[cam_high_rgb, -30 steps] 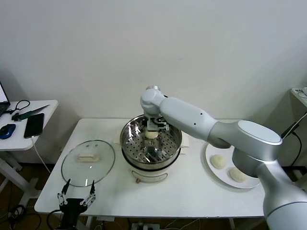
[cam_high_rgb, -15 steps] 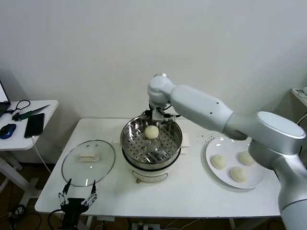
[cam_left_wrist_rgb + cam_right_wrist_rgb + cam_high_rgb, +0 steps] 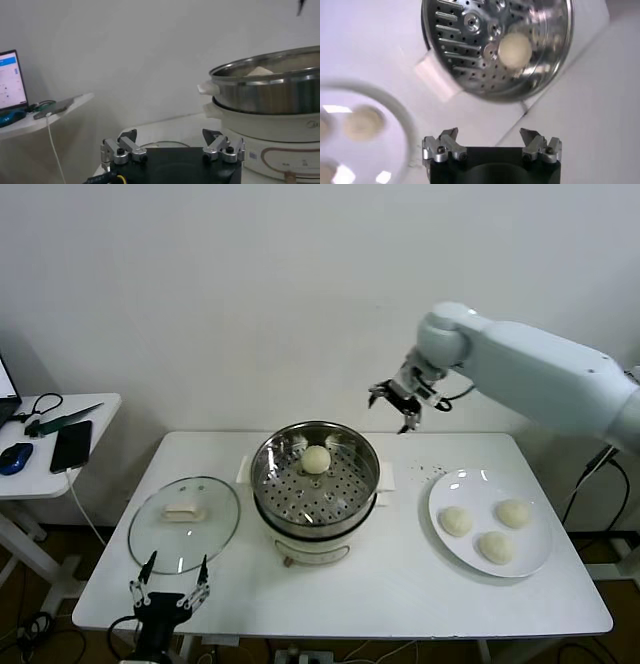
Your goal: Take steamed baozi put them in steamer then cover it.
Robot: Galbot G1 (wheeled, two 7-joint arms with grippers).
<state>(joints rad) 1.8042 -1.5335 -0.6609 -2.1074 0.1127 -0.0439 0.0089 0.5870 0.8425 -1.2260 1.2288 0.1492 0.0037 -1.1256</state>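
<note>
Progress so far is one baozi (image 3: 316,459) in the steamer (image 3: 266,484) mid-table, three more (image 3: 455,521) on the plate (image 3: 436,496) by the right edge, cover (image 3: 184,524) off near the left edge, right gripper (image 3: 396,403) spread and empty above the back edge, left gripper (image 3: 168,596) spread, idle at the front-left corner

Baozi in steamer (image 3: 316,459): one cream-white domed bun, toward the basket's back.
Baozi on plate (image 3: 456,521): three alike, apart from each other.
Steamer (image 3: 275,484): shiny perforated basket on cream pot, uncovered.
Cover (image 3: 184,523): clear glass lid, flat on the table, left of the steamer.
</note>
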